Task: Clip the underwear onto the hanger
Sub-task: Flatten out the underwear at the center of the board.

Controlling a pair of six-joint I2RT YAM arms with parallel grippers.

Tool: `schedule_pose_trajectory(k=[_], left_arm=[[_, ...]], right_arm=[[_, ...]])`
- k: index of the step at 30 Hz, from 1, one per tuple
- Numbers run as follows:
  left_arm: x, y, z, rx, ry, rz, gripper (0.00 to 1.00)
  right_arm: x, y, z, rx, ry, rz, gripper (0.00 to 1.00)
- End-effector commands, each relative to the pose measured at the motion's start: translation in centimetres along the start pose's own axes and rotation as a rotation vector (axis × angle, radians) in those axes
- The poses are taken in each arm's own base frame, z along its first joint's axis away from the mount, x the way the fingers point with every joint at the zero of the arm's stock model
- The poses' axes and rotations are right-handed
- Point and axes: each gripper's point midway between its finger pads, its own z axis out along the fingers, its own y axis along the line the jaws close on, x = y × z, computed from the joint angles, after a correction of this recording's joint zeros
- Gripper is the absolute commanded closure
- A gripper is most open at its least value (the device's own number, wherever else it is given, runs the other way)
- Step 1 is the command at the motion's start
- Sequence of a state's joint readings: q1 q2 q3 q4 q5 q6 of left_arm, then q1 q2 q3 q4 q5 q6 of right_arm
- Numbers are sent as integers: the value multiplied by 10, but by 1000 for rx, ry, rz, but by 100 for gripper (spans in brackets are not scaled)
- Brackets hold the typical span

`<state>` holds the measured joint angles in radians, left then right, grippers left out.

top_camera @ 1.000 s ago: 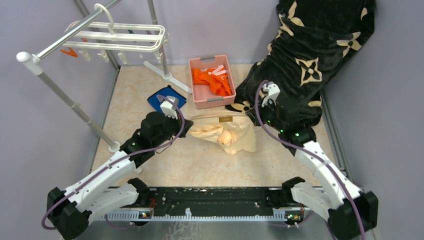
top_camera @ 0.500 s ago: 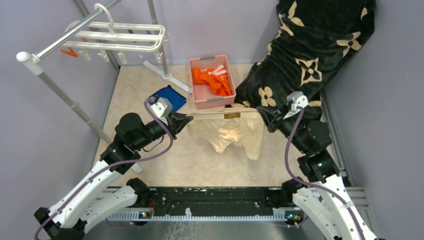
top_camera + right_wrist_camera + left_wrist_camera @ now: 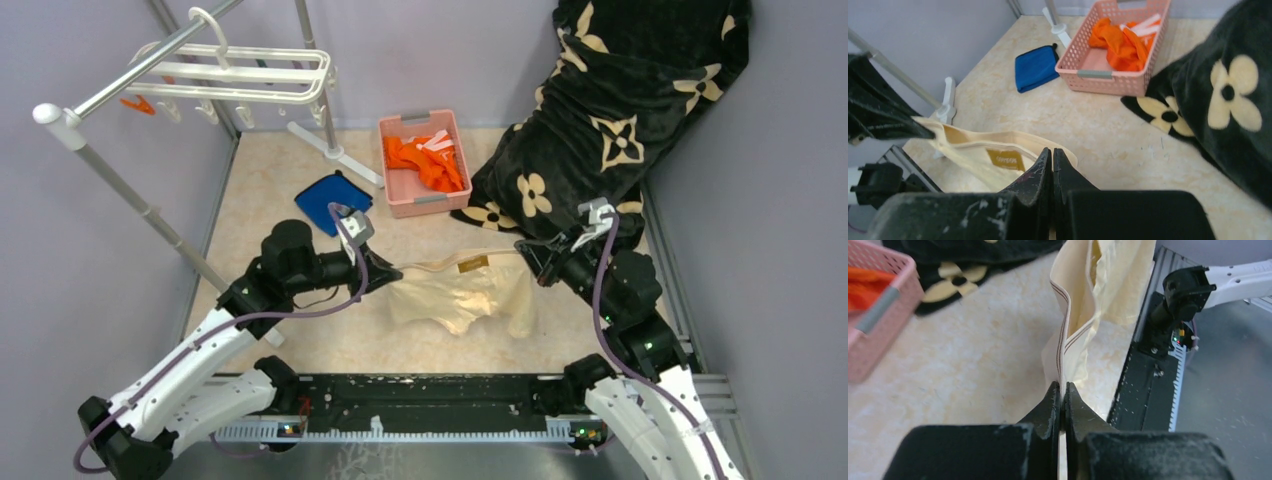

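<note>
The pale peach underwear (image 3: 465, 293) hangs by its waistband between my two grippers, low over the floor, its yellow label (image 3: 467, 265) facing up. My left gripper (image 3: 392, 272) is shut on the waistband's left end; the left wrist view shows fabric (image 3: 1083, 300) pinched between the closed jaws. My right gripper (image 3: 532, 252) is shut on the waistband's right end; the right wrist view shows the underwear (image 3: 973, 150) and its label. The white hanger (image 3: 240, 75) with dangling clips hangs from the rack at the top left, far from both grippers.
A grey metal rack pole (image 3: 130, 195) slants down the left side. A pink basket (image 3: 425, 165) holds orange clothes. A blue folded cloth (image 3: 330, 197) lies beside it. A black flowered blanket (image 3: 620, 110) fills the back right.
Both grippers have come higher and nearer with the underwear. The waistband has slackened and now slopes, and the fabric has risen away from the floor.
</note>
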<state>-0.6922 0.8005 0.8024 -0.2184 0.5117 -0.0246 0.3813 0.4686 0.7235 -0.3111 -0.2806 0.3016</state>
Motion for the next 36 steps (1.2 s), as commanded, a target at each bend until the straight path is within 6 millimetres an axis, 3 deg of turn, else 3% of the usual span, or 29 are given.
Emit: schedule_pose_trajectory(k=[1,3,4,7,12,17,20,22,30,36], left_arm=[[37,-8,10,65,114,-134,97],[48,2,14,23,161,-156,96],[54,8,16,0,194,-170,94],[66,29,15,-67,261,-202,91],[85,74,11,-131,356,-335,93],[108,112,7,-186,443,-436,95],[124,123,7,-214,513,-467,95],[136,130,4,-251,566,-486,100],[174,169,-23,-508,709,-496,100],[194,174,-27,-510,741,-544,100]], right_arm=[[37,-36,-1,212,75,187,97],[57,-53,6,288,130,221,87],[66,-62,9,329,150,231,74],[73,-85,16,429,144,216,52],[87,-98,34,448,203,173,41],[125,-90,54,342,352,180,39],[148,-83,64,255,433,194,39],[158,-79,73,208,479,199,40],[176,-86,103,135,558,228,42],[190,-88,116,67,568,268,42]])
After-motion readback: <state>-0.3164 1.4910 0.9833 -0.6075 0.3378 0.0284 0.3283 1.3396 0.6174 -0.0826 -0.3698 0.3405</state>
